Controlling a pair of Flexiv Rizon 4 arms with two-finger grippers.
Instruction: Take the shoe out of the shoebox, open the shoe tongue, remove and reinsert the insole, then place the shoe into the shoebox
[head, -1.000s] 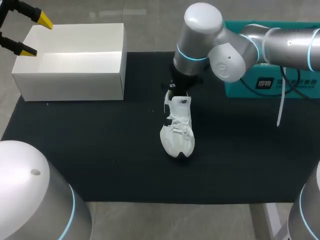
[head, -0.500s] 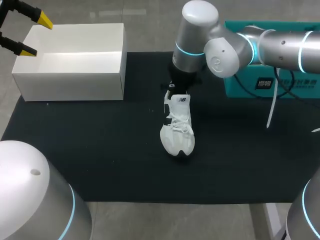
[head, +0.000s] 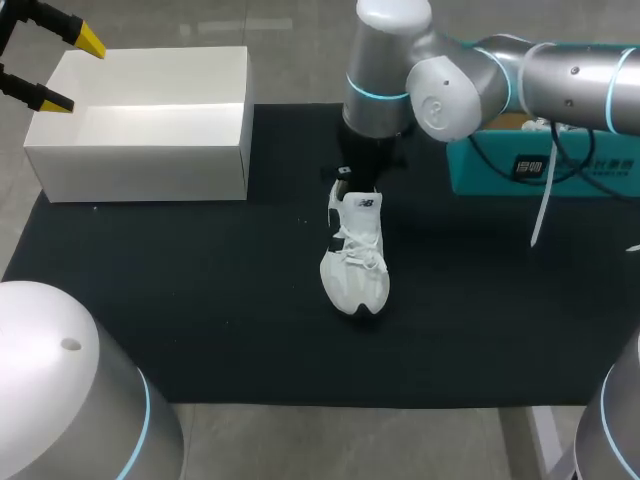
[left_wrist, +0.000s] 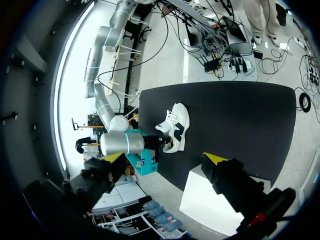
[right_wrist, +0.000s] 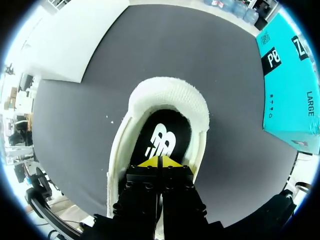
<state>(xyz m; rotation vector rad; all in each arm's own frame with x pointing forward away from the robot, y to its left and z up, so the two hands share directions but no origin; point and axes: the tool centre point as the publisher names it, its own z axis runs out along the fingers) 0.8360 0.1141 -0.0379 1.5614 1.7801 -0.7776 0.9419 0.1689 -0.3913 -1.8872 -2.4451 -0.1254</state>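
The white shoe (head: 355, 255) sits on the black mat (head: 200, 300), toe toward the near edge. At its heel opening the right hand (right_wrist: 159, 161) has its fingers pressed together, tips on the black insole (right_wrist: 165, 137); whether it pinches the insole cannot be told. Farther back, the left hand (head: 70, 70) hangs wide open, holding nothing, over the white shoebox (head: 140, 160).

The white shoe (head: 355, 262) with black side accents is standing upright on its sole near the middle of my dark tabletop (head: 200, 300), its toe pointing towards me and its heel pointing away. The black insole (right_wrist: 165, 135) with a white logo is lying inside its padded opening. The white shoebox (head: 140, 172) is sitting open, well apart on my left.
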